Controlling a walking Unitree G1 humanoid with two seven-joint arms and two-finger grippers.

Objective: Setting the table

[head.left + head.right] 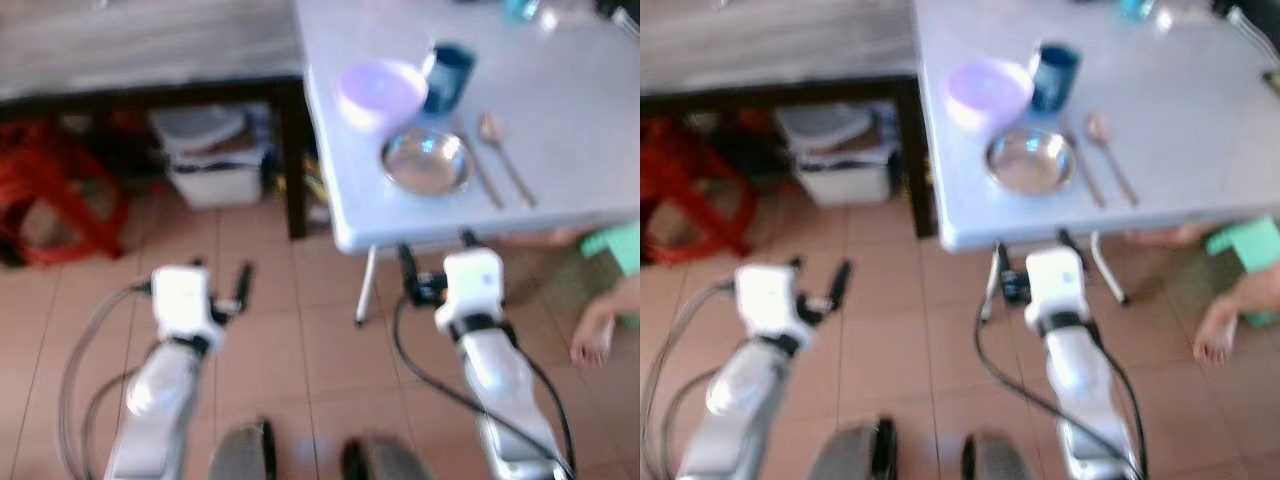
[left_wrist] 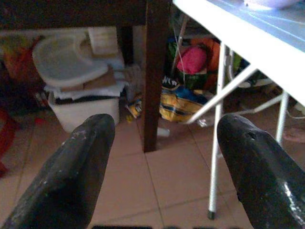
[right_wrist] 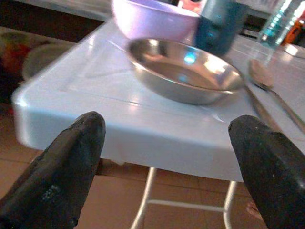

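Steel dish (image 3: 186, 71) near table (image 1: 560, 215) corner, seemingly beside spoon (image 1: 505, 155); right gripper (image 3: 167, 167) wide open, empty, above table height: keep it raised while reaching.

Bowl (image 1: 381, 91) behind plate (image 1: 426, 162), spoon (image 1: 504, 153) right.

The floor (image 1: 300, 330) is laid with terracotta-coloured square tiles; on it stands a pale blue-white plastic folding table (image 1: 560, 190) on thin white metal legs (image 2: 217, 143), brightly lit from above. Beside it runs a dark wooden bench or table (image 1: 150, 60) with a thick dark post (image 2: 155, 71); under it sit a white plastic storage box (image 1: 215, 180) topped with a lid and cardboard, and a red plastic stool (image 1: 55, 195); coloured bags (image 2: 186, 95) lie in shade behind the post.
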